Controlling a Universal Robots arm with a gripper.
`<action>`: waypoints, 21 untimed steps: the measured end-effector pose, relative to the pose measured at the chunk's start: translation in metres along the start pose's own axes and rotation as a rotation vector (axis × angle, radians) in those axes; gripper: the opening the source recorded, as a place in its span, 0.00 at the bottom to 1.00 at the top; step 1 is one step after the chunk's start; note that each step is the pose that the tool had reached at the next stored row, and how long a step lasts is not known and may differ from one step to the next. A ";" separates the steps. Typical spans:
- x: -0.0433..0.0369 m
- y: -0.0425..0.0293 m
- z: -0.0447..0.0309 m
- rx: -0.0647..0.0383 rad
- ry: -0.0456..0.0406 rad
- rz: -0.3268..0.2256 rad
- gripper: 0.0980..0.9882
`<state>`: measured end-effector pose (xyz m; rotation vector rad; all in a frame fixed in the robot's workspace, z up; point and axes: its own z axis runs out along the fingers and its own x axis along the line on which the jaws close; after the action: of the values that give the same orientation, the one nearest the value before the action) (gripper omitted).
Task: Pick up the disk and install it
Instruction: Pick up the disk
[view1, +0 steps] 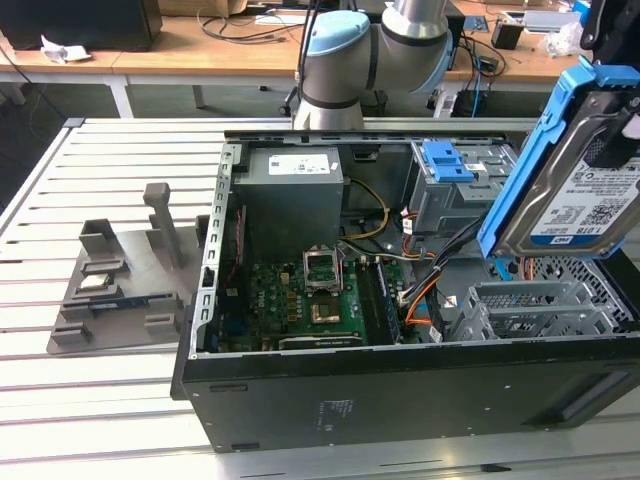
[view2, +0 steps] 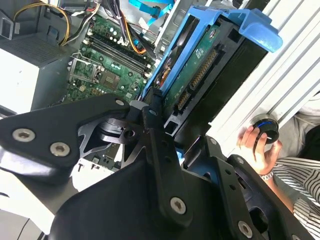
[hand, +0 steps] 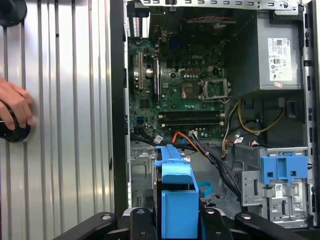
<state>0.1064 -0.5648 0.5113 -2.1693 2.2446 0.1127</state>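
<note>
The disk (view1: 580, 200) is a silver-grey drive with a blue-and-white label and blue side rails. It hangs tilted above the open computer case (view1: 400, 390), at the exterior view's right. My gripper (view1: 615, 125) is shut on it from above. In the second wrist view the disk (view2: 200, 65) shows its green circuit board and connectors, with the gripper (view2: 167, 125) clamped on its near end. In the first wrist view the disk's (hand: 175, 175) blue rail stands edge-on between the gripper's (hand: 175, 220) black fingers, over the case's lower bay area.
Inside the case are the motherboard (view1: 300, 295), a grey power supply (view1: 295, 190) and a metal drive cage with a blue bracket (view1: 447, 160). Loose cables (hand: 215, 155) cross the middle. A person's hand (hand: 15, 107) rests on a black knob on the slatted table. A grey fixture (view1: 120, 280) stands outside the case.
</note>
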 end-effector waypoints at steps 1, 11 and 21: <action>0.0000 -0.0008 0.0005 0.000 0.0002 0.000 0.30; 0.0001 -0.0070 0.0101 0.000 0.0027 0.000 0.30; -0.0096 -0.0188 0.0201 0.000 0.0077 0.000 0.30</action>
<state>0.1248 -0.5546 0.4912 -2.1731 2.2488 0.1043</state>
